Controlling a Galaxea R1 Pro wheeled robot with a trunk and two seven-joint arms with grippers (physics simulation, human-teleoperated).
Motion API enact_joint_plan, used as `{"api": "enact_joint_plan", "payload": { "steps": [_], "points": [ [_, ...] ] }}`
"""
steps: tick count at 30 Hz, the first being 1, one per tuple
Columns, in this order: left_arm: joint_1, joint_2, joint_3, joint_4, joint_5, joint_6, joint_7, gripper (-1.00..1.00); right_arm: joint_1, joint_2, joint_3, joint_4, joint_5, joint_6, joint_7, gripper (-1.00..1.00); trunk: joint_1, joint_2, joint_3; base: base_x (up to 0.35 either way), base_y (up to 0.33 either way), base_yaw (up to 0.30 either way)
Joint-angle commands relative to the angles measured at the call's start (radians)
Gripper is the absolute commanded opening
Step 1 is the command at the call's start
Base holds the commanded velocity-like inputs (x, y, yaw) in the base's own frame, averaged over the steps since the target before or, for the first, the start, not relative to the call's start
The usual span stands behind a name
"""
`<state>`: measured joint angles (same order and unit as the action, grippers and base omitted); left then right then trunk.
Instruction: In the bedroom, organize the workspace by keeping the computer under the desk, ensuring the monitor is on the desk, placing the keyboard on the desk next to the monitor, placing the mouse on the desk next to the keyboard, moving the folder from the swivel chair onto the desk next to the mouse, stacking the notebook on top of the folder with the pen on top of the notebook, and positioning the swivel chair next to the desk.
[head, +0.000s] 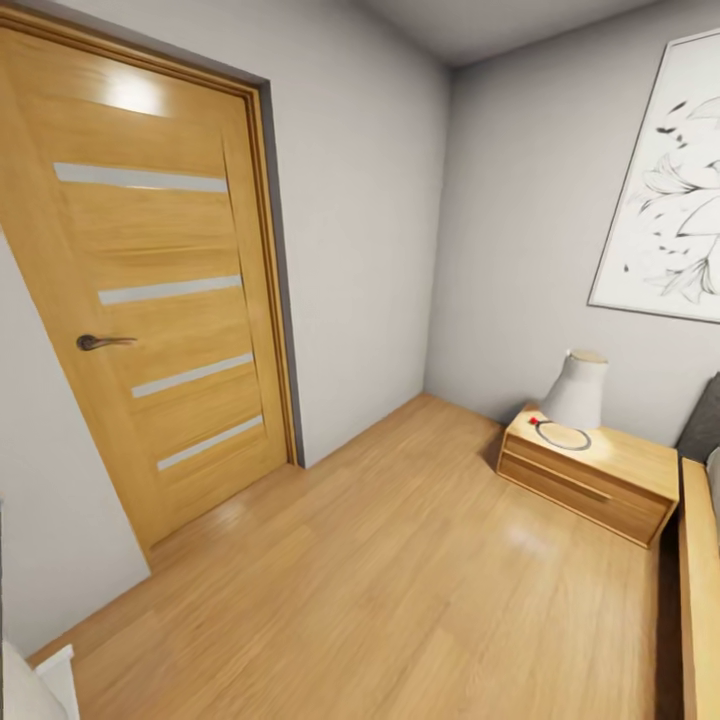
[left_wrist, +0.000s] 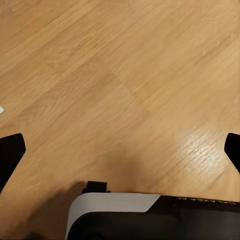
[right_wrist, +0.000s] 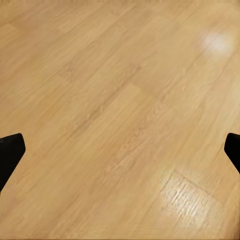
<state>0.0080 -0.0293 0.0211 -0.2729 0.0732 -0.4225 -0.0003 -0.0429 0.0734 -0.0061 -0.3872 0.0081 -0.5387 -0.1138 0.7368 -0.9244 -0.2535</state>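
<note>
I am in a room with a light wood floor (head: 400, 580) and a shut wooden door (head: 150, 290) at the left. The desk, monitor, keyboard, mouse, folder, notebook, pen, computer and swivel chair are out of view. My left gripper (left_wrist: 120, 150) hangs open over bare floor, its two black fingertips (left_wrist: 10, 155) wide apart with nothing between them. My right gripper (right_wrist: 120, 150) is likewise open over the floor, its black fingertips (right_wrist: 11, 152) at the frame's sides.
A low light-wood nightstand (head: 600, 480) stands at the right wall with a white lamp (head: 577, 390) and a ring-shaped item (head: 562, 435) on it. A bed edge (head: 700, 590) runs along the far right. A framed drawing (head: 670, 180) hangs above. Part of my base (left_wrist: 125, 215) shows below the left gripper.
</note>
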Motion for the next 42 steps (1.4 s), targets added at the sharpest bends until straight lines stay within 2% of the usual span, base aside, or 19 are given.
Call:
{"api": "enact_joint_plan", "payload": {
  "steps": [1,11,17,28,42],
  "points": [
    [0.001,0.000,0.002,-0.002,0.005,-0.001,-0.001,1.00,0.000,0.000,0.000,0.001,0.001,-0.003,-0.003,1.00,0.001,-0.001,-0.001,0.322,0.000,0.000],
    [0.000,0.000,0.002,-0.002,0.005,-0.001,-0.001,1.00,0.000,-0.002,0.000,0.001,0.003,-0.003,-0.003,1.00,0.001,-0.001,-0.001,0.322,0.000,0.000],
    [0.000,0.000,0.002,-0.001,0.005,-0.001,-0.001,1.00,0.000,-0.013,0.001,0.002,0.004,-0.003,-0.003,1.00,0.001,-0.001,-0.001,0.322,0.000,0.000],
    [0.000,0.000,0.002,-0.001,0.005,-0.001,-0.001,1.00,-0.001,-0.010,0.002,0.004,0.001,-0.001,-0.001,1.00,0.001,-0.001,-0.001,0.322,-0.002,0.001],
    [0.000,0.000,0.000,-0.002,0.005,-0.001,-0.001,1.00,-0.001,-0.009,0.002,0.018,0.001,-0.003,-0.005,1.00,0.001,-0.001,-0.001,0.322,-0.106,0.251]
  ]
}}
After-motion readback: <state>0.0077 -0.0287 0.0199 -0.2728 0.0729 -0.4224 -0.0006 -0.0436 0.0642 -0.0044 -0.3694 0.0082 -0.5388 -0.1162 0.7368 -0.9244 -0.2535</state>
